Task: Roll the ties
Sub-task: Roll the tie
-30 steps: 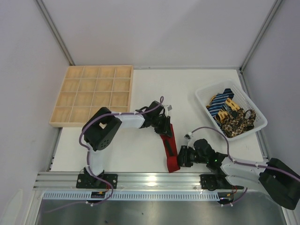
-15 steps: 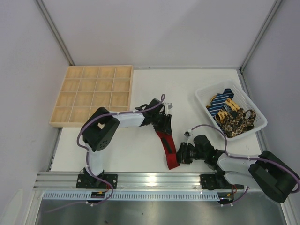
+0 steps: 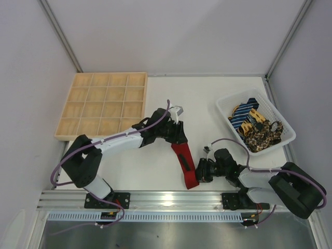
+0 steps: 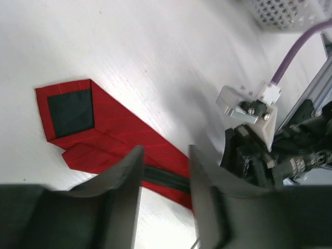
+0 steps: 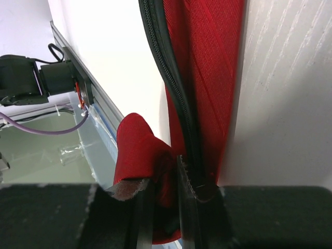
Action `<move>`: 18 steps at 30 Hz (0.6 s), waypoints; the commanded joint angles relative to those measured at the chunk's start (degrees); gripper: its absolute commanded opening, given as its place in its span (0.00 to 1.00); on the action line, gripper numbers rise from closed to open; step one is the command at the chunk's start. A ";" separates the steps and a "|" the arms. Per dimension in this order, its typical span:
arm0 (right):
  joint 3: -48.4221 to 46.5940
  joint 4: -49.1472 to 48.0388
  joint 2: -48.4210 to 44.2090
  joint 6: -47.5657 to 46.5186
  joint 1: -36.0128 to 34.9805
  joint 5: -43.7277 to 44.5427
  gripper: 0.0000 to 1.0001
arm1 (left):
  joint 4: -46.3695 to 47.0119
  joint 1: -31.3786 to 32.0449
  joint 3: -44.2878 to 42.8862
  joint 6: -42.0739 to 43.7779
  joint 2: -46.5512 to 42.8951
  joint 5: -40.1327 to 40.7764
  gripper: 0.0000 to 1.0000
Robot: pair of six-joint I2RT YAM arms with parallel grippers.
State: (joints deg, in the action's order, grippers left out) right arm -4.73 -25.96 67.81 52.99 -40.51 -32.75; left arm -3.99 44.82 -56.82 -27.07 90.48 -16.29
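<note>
A plain red tie [image 3: 181,152] lies flat near the table's front edge, underside up, with a dark seam and a dark label at its wide end [image 4: 104,127]. My left gripper [image 3: 179,138] hovers over that wide end, open [image 4: 165,154], with nothing between its fingers. My right gripper [image 3: 200,171] is shut on the tie's narrow end, where red fabric [image 5: 137,150] bunches up between its jaws [image 5: 165,175]. More ties, navy striped, yellow and speckled brown [image 3: 255,124], lie heaped in a white basket [image 3: 225,106].
A wooden tray of square compartments [image 3: 104,106] sits at the back left. The white basket stands at the right by the wall. A metal rail [image 3: 155,198] runs along the front edge just below the tie's narrow end.
My left gripper has opened, let go of the tie's wide end and risen slightly as its arm stretched out. The right gripper has kept its hold on the narrow end.
</note>
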 commanded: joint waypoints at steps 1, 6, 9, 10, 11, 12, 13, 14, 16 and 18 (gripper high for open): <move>-0.28 -3.05 1.71 1.14 0.35 -2.23 0.25 | 3.79 1.75 3.28 -2.45 -2.14 -2.41 0.41; -0.54 -3.84 2.85 3.34 0.43 -3.19 0.30 | 9.43 8.51 9.00 -8.26 -3.55 -2.87 0.24; -0.98 -1.92 1.63 3.35 0.43 -2.76 0.31 | 10.32 11.51 9.27 -10.02 -3.64 -1.38 0.24; -1.42 -1.12 1.19 3.17 0.43 -2.49 0.32 | 10.49 11.96 9.09 -10.28 -3.55 -1.37 0.24; -1.59 -0.33 0.83 2.82 0.61 -2.23 0.33 | 10.93 12.48 8.92 -10.89 -3.55 -1.46 0.24; -1.77 0.98 0.05 2.64 0.70 -2.23 0.34 | 11.28 13.44 8.83 -11.33 -3.47 -1.37 0.24; -2.03 1.60 -0.39 2.47 0.70 -1.88 0.35 | 11.46 13.89 8.74 -11.51 -3.64 -1.02 0.25; -2.04 2.65 -0.75 2.29 0.78 -1.88 0.36 | 10.94 14.33 8.57 -11.95 -3.64 0.02 0.25; -2.04 3.63 -1.98 2.29 0.96 -1.44 0.37 | 10.32 14.95 8.21 -12.74 -2.85 0.56 0.25; -2.12 5.12 -3.47 2.20 0.96 -1.09 0.38 | 11.01 15.47 8.56 -13.97 -2.06 -0.14 0.25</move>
State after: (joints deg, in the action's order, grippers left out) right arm -5.21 -23.68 66.48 55.53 -39.86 -34.28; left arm 4.29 59.48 -47.27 -38.22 89.21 -17.06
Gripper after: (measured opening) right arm 0.376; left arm 0.252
